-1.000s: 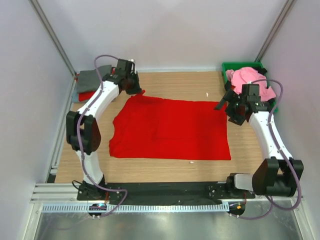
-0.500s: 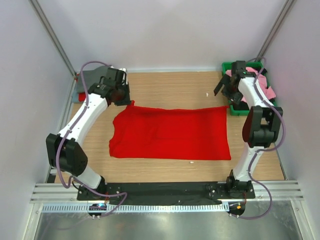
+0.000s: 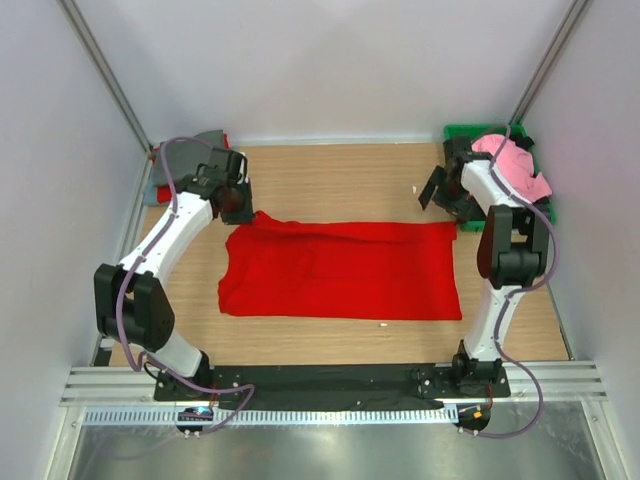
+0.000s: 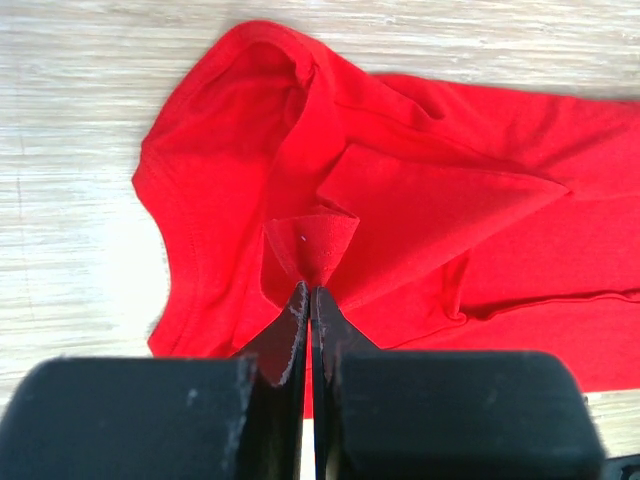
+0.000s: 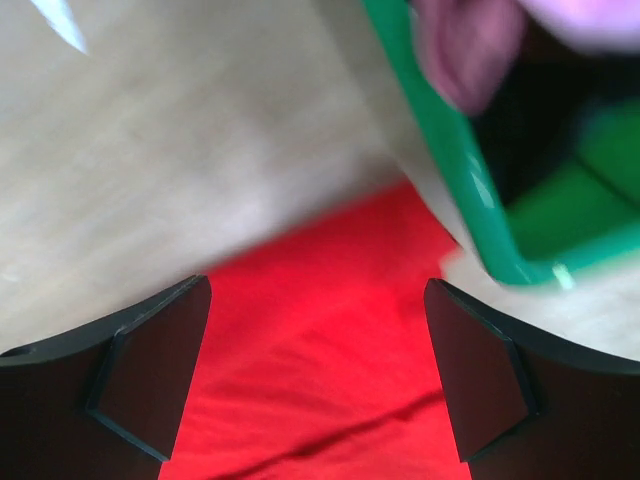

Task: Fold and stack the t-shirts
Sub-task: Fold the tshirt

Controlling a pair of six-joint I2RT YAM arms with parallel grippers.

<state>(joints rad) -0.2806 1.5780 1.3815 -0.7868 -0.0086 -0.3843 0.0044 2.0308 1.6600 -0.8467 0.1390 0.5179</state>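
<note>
The large bright red t-shirt point(image 3: 340, 270) lies spread on the wooden table. My left gripper point(image 3: 243, 210) is at its far left corner, shut on a pinched fold of the red cloth point(image 4: 308, 250), which rises into the closed jaws of that gripper point(image 4: 310, 292). My right gripper point(image 3: 437, 192) hovers open over the shirt's far right corner, next to the green bin. In the right wrist view the red cloth point(image 5: 320, 370) lies between the spread fingers of that gripper point(image 5: 318, 290), and nothing is held. A pink t-shirt point(image 3: 515, 160) lies in the bin.
The green plastic bin point(image 3: 460, 132) stands at the far right corner and shows close by in the right wrist view point(image 5: 450, 160). A grey folded shirt point(image 3: 190, 150) lies on a pile at the far left corner. White walls close in three sides.
My left gripper has pulled the shirt's far left corner toward the front, so the far edge has folded inward. My right gripper has moved from beside the bin down over the far right corner.
</note>
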